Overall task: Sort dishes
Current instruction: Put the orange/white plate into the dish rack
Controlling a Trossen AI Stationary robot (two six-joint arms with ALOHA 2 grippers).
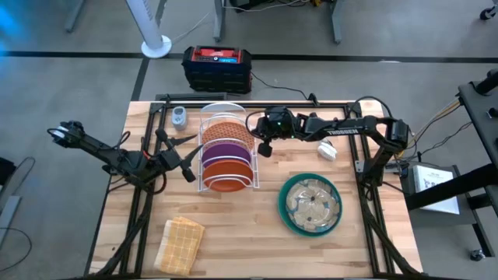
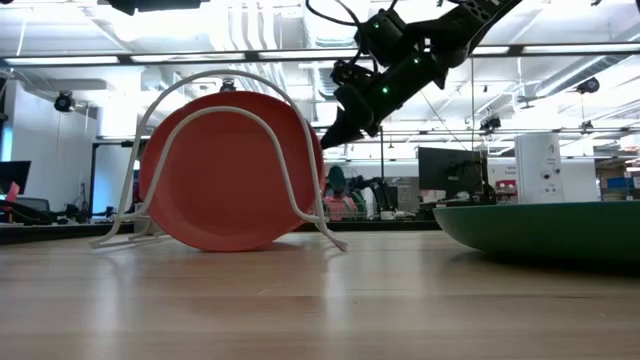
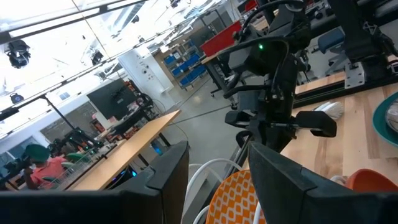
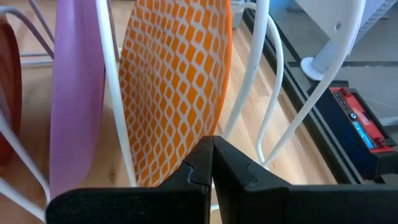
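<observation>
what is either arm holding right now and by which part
One plate is held. The right gripper has its jaws shut on the edge of the orange-patterned plate in the rack; the left gripper stands open beside the rack.

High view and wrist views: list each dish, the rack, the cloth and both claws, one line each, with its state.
Orange-patterned plate: upright in the rack.
Purple plate: upright in the rack, next slot.
Plain orange plate: upright in the rack.
Teal-green plate: flat on the table, clear glass plate lying in it.
White wire rack: standing, holding three plates.
Tan cloth: lying folded on the table.
Right claw: shut, holding the patterned plate's edge.
Left claw: partly open, empty, beside the rack.
</observation>
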